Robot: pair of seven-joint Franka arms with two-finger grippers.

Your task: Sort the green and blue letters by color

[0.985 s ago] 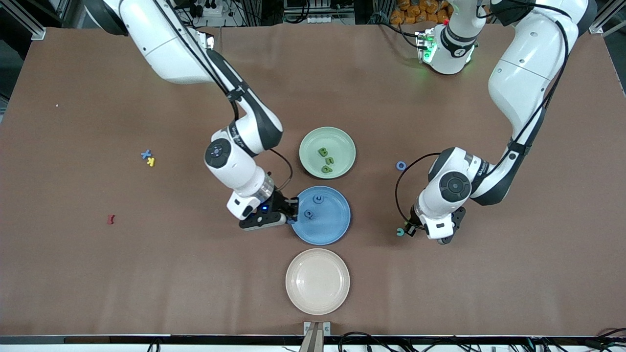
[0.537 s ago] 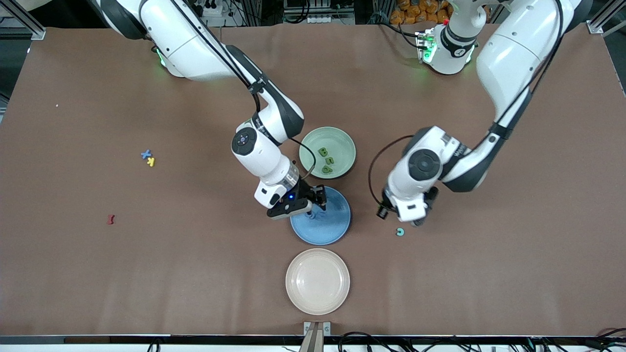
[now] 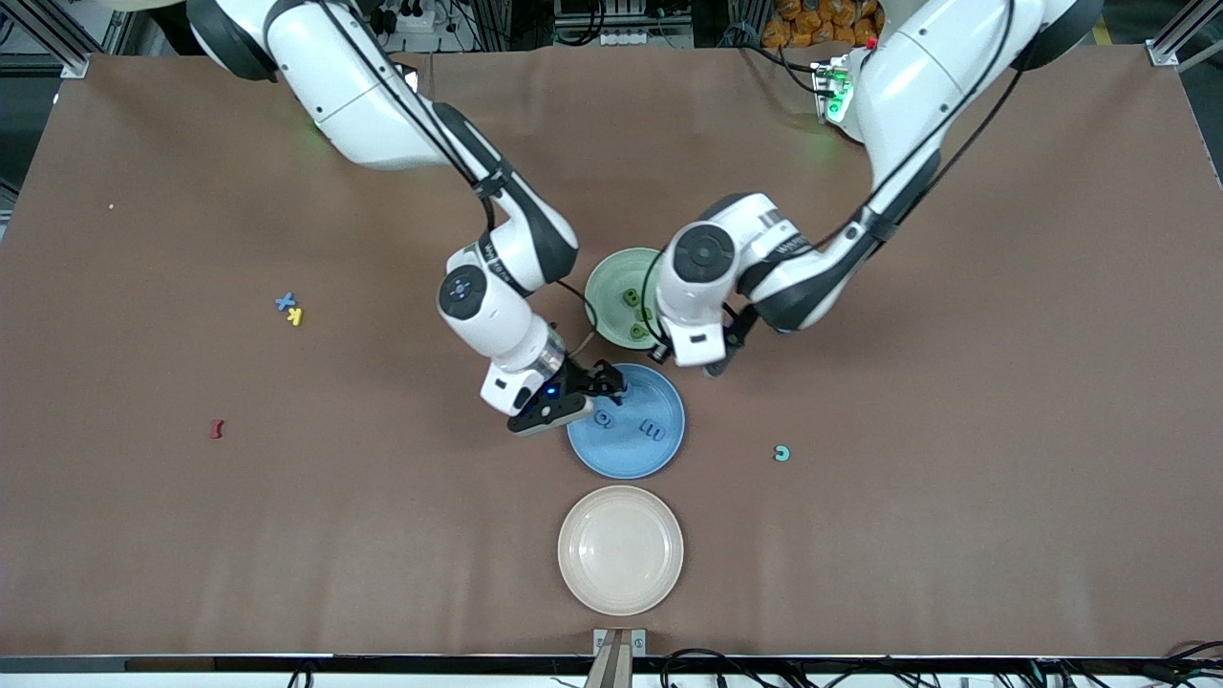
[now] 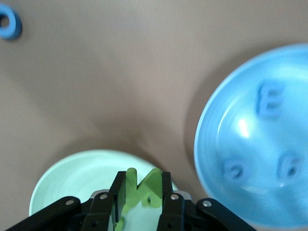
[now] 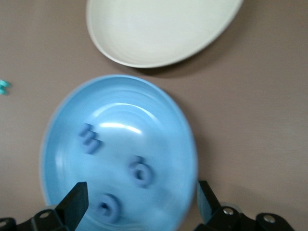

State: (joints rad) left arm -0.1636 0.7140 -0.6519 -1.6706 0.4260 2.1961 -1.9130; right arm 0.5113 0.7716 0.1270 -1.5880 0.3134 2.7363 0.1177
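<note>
My left gripper [image 3: 717, 361] is shut on a green Y [image 4: 144, 185] and holds it over the edge of the green plate [image 3: 604, 287], as the left wrist view [image 4: 142, 190] shows. Green letters [image 3: 629, 298] lie in that plate, partly hidden by the left arm. My right gripper [image 3: 597, 387] is open and empty over the rim of the blue plate [image 3: 626, 459], also seen in the right wrist view [image 5: 142, 204]. A blue E [image 3: 654, 430] and two more blue letters [image 5: 141, 171] lie in the blue plate. A blue x [image 3: 285, 301] lies toward the right arm's end.
A cream plate [image 3: 620, 549] stands nearer the camera than the blue plate. A teal letter [image 3: 783, 453] lies toward the left arm's end. A blue o [image 4: 8, 21] lies beside the green plate. A yellow K [image 3: 295, 316] touches the x. A dark red letter [image 3: 217, 429] lies apart.
The left arm swung from beside the teal letter to the green plate with the green Y. The right gripper let a blue E go into the blue plate and drew back to its rim.
</note>
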